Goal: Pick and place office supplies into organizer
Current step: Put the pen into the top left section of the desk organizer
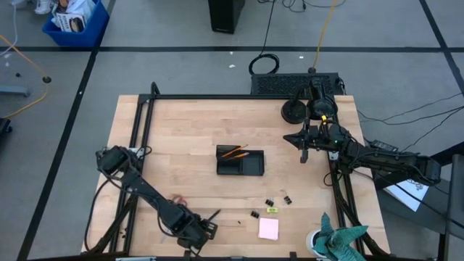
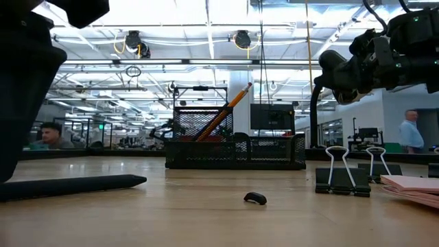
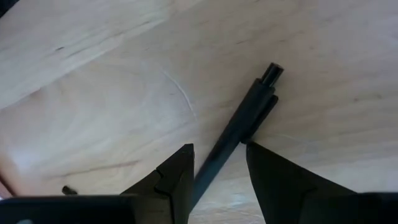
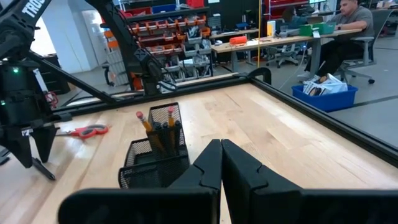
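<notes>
Black pen (image 3: 239, 138) between spread fingers of left tool (image 3: 219, 174), ungripped; right tool (image 4: 221, 163) clenched, empty; legible writing "TROSS" on an arm

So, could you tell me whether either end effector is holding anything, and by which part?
Nothing yet: the left end effector straddles the pen mid-barrel, fingers open; the right is shut, empty.

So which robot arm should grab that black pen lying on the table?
The left. Its gripper is already down over the black pen, open fingers either side. The right gripper is shut and hangs far off, beyond the organizer.
</notes>
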`<state>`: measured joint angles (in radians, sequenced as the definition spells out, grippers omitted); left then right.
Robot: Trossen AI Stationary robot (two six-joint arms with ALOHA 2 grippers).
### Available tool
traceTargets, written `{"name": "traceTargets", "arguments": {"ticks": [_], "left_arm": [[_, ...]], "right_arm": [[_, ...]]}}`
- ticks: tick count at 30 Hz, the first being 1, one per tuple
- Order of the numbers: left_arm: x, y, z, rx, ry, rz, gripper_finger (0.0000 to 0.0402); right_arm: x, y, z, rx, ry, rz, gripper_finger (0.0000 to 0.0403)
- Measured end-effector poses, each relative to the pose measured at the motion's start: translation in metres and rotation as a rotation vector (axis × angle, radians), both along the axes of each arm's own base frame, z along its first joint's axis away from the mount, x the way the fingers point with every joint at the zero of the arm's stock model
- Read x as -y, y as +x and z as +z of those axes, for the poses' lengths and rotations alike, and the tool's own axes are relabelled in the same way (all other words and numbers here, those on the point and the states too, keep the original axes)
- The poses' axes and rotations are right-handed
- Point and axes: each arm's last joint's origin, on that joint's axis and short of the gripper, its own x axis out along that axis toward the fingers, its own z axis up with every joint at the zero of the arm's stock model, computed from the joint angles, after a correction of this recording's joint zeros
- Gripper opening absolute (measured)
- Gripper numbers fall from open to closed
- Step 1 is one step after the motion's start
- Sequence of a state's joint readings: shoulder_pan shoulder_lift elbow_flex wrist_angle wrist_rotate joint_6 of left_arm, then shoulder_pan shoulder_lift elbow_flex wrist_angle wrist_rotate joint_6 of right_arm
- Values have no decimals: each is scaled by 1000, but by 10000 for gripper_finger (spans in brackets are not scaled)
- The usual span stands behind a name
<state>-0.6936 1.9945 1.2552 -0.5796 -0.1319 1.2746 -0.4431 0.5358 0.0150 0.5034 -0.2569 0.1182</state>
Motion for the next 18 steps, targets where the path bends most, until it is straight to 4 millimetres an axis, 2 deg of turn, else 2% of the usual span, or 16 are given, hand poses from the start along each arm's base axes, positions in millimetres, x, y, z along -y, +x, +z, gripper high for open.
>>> {"name": "traceTargets", "arguments": {"ticks": [9, 18], "left_arm": [[-25, 18, -1, -83, -94, -75, 157], [-39, 29, -18, -184, -160, -146, 157]], "right_arm": [[0, 0, 0, 0, 1, 1, 0], [0, 0, 0, -2, 2, 1, 0]]}}
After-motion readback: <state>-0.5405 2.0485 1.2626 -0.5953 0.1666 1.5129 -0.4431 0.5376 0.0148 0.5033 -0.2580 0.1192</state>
